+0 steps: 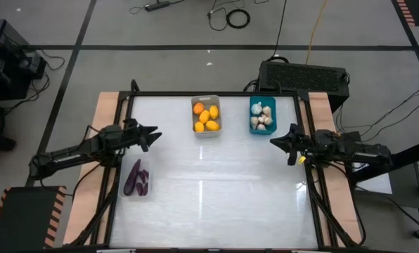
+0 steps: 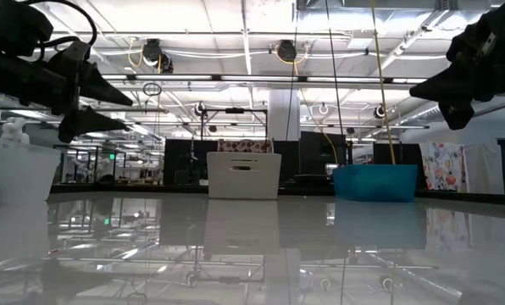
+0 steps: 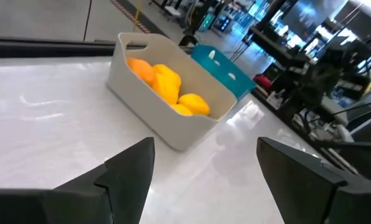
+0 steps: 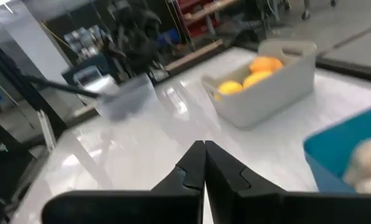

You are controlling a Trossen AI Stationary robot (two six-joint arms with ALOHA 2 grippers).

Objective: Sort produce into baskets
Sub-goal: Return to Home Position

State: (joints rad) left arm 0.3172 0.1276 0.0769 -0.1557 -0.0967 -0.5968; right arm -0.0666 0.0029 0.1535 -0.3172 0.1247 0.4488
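Table [image 1: 216, 204] — your sorting looks done. Left gripper [image 1: 157, 135], mid-left, splayed, empty; right gripper [image 1: 273, 140], mid-right, pinched on nothing. Grey bin [image 1: 207, 98], upper centre: fruit [image 1: 207, 118]. Teal bin [image 1: 262, 99], just above right gripper: garlic [image 1: 263, 117]. Clear bin [image 1: 135, 195], below left gripper — eggplants [image 1: 133, 177].

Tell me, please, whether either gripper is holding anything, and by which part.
Nothing is held: the left gripper is open and empty, and the right gripper is shut with nothing in it.
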